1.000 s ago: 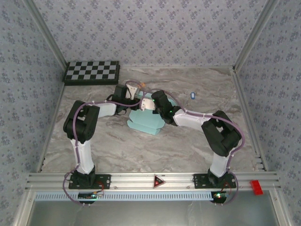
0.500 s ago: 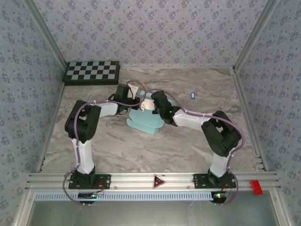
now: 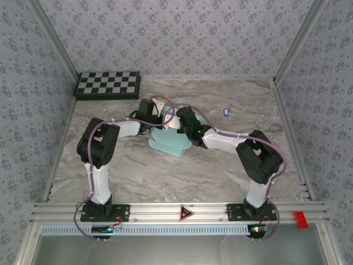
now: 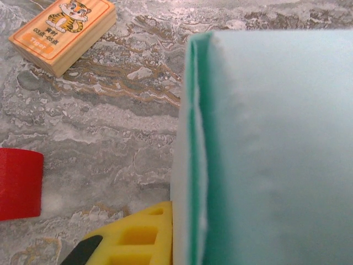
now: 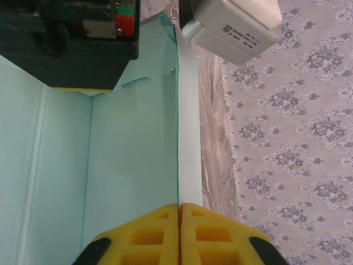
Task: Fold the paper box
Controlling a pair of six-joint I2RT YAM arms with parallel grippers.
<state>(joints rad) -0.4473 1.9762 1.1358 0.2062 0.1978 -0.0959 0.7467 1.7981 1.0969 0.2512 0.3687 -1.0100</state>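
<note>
The right gripper (image 5: 179, 212) is pressing its yellow fingers (image 5: 143, 238) together at the bottom centre of the right wrist view, pinching the thin edge of the paper box (image 5: 132, 143) where a raised wall is meeting a side panel along a crease. The left gripper (image 4: 181, 223) is laying one yellow finger (image 4: 140, 238) against the outer face of another upright panel at the bottom of the left wrist view. Its other finger is hidden behind the card, so I cannot tell whether it is clamping.

In the top view the box is sitting mid-table between both wrists, with rounded flaps lying flat toward the lower left. The walls are going up, so the fold looks roughly midway. Tucking the flaps and closing are remaining.

A wooden tiger block (image 4: 63, 33) and a red block (image 4: 19, 182) are lying on the marble table (image 4: 110, 127) at upper left and left edge
</note>
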